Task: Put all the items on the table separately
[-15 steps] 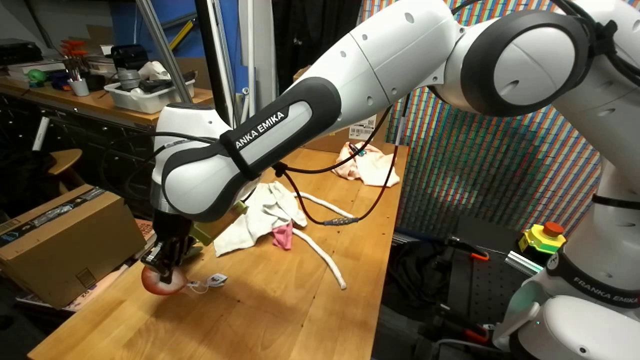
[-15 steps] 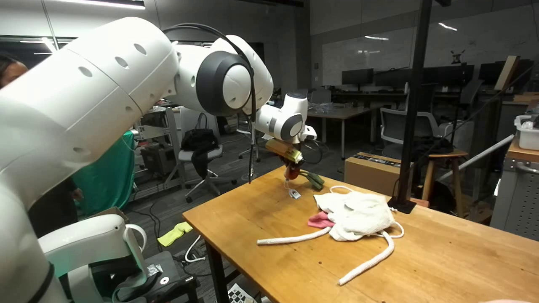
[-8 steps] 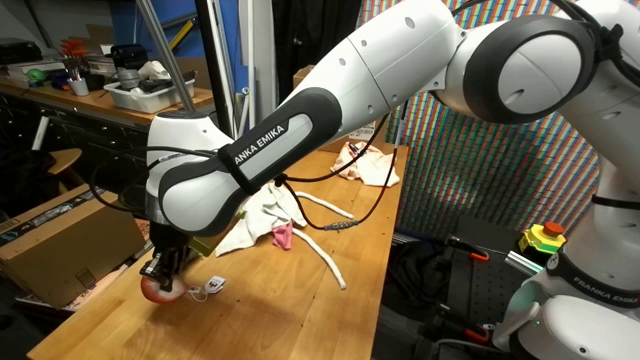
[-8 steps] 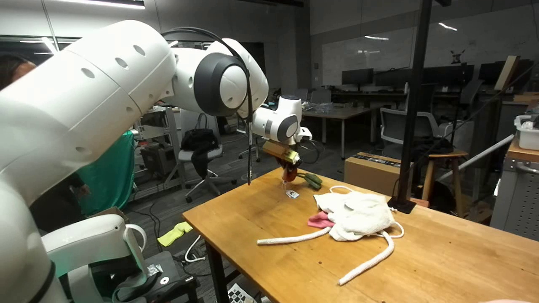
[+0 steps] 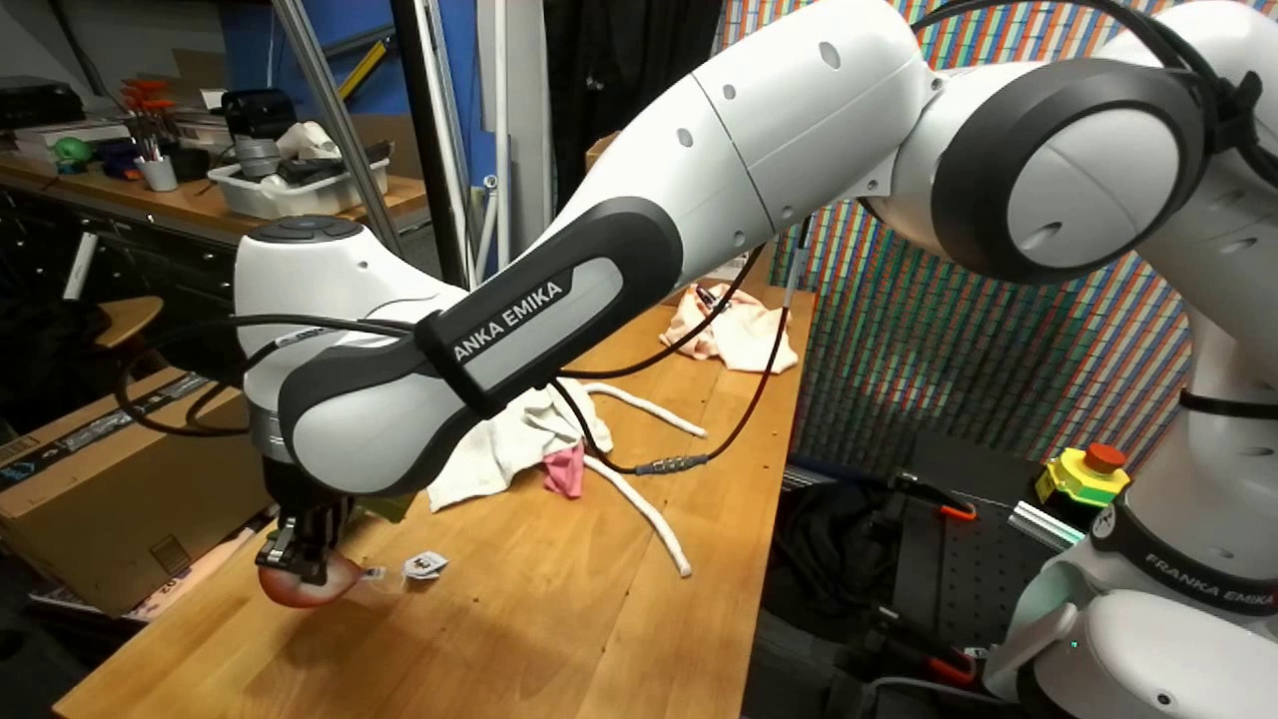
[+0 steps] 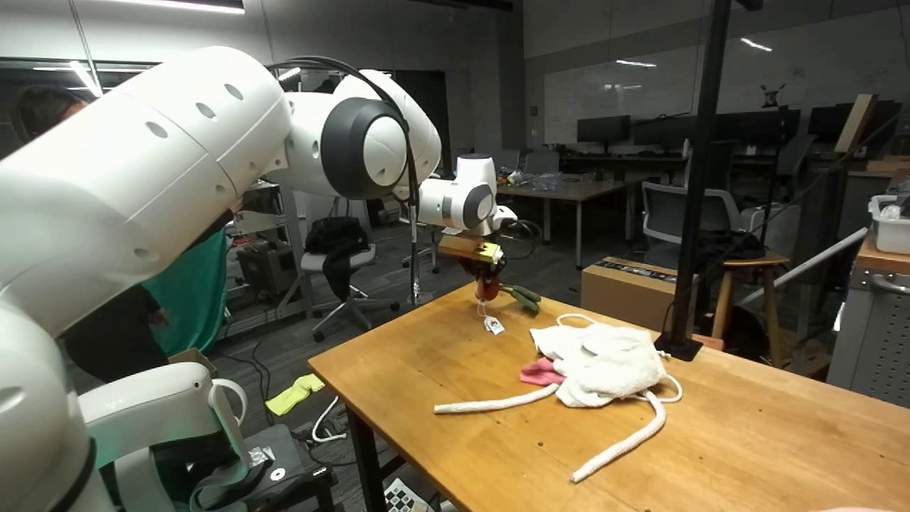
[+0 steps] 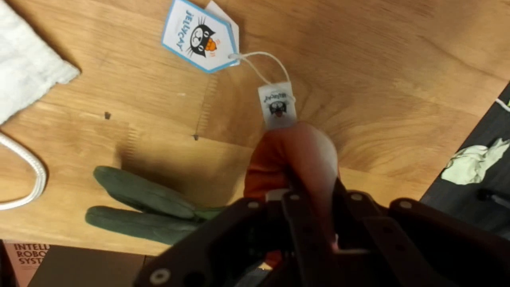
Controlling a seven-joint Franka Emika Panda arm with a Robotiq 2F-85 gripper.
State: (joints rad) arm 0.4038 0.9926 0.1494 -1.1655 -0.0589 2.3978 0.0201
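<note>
My gripper (image 7: 316, 199) is shut on the red-orange ball (image 5: 312, 589), a soft plush with a whitish side, low at the far end of the wooden table (image 6: 426, 355). Dark green cloth leaves (image 7: 143, 191) trail from it by a green stem. On a thin string hangs a white tag (image 7: 199, 38). The white cloth (image 6: 604, 363) lies crumpled mid-table, partly over a pink cloth (image 6: 540, 371). Two white curved ropes (image 6: 618, 448) poke out from under it, and a thin white cord (image 6: 577, 317) loops behind. Whether the ball touches the wood I cannot tell.
A pale pink cloth (image 5: 739, 335) lies at the end of the table in an exterior view. Beside the long edge stands a brown cardboard box (image 6: 625, 290), and a black post (image 6: 697, 213) rises from that edge. A black cable (image 5: 699, 461) hangs from my arm.
My arm has shifted a little toward the table's far end, carrying the ball with its leaves and tag along. The grip has stayed the same. The cloths and ropes have not moved.
</note>
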